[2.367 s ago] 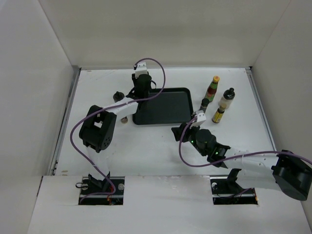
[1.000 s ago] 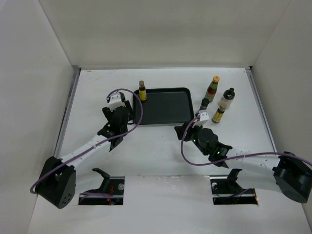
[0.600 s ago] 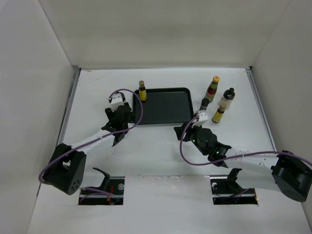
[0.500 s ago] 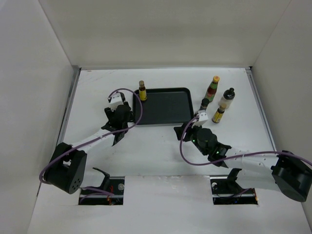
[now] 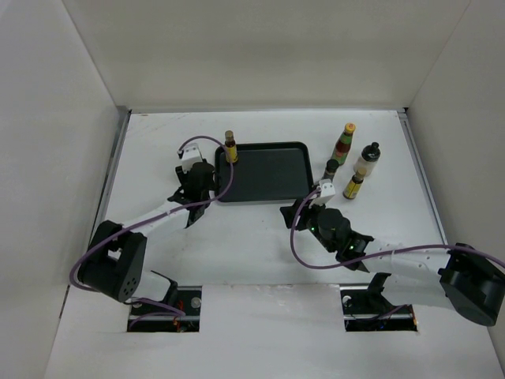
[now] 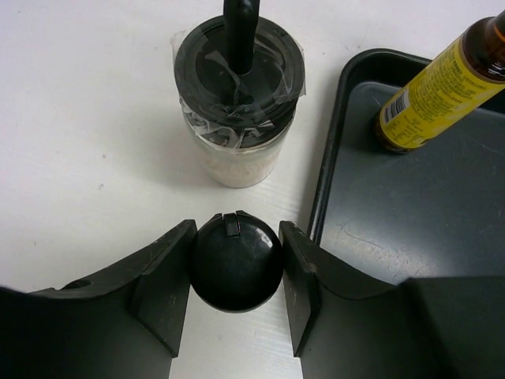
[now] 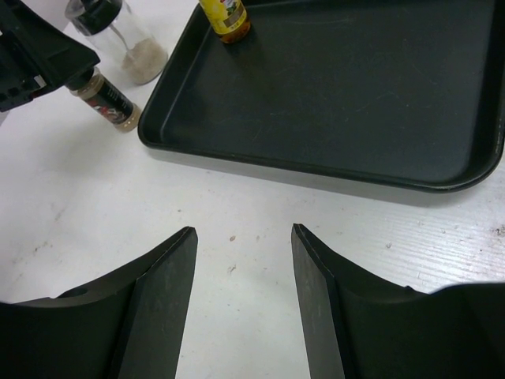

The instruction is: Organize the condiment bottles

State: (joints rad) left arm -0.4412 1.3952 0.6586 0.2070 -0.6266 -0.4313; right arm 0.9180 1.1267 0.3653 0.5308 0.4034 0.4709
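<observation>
- From above, we see the left gripper (image 5: 199,183) just left of the tray (image 5: 272,172), near its near-left corner, hiding whatever it grips. One yellow-labelled bottle (image 5: 230,147) stands in the tray's far-left corner. The red-green bottle (image 5: 345,140) and three others stand grouped on the table (image 5: 237,237) to the right of the tray. The right gripper (image 5: 290,212) is near the tray's near-right corner.
- At the left wrist, the fingers press both sides of the round black cap of the short dark jar (image 6: 235,262), so we read the gripper as clamped on it.
  - We judge the jar light and rigid.
  - The smooth cap could twist or slip in the grip, so a hold lower on the body would be steadier.
  - The cream jar (image 6: 237,95), wrapped in crinkled film, stands just beyond the short jar and apart from it.
  - The tray's rim is immediately to the right, so we would lift straight up before crossing it.
- At the right wrist, the jaws stand apart and empty over bare table, just short of the tray's near edge. Most of the tray floor is open for placing.
</observation>
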